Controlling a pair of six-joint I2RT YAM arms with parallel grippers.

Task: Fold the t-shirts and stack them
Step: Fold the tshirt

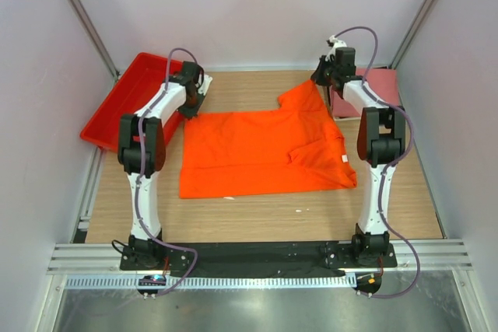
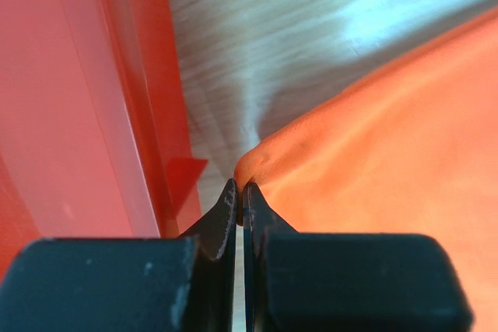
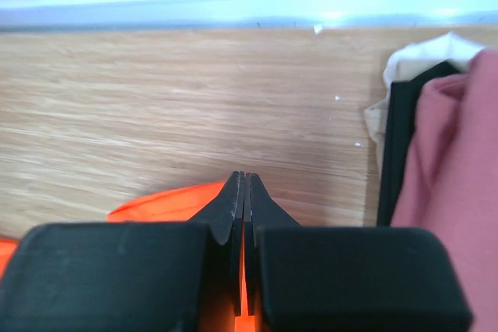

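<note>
Clamped shut on the far corners of the orange t-shirt (image 1: 264, 153) spread on the table (image 1: 257, 211), the pink t-shirt (image 1: 377, 85) lying far right, the left gripper (image 2: 240, 192) and right gripper (image 3: 243, 180) would best lift evenly, keeping the edge taut for a clean fold.

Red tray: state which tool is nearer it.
Left. The left tool is just beside the red tray, pinching the orange shirt; the right tool is far across the table.
</note>
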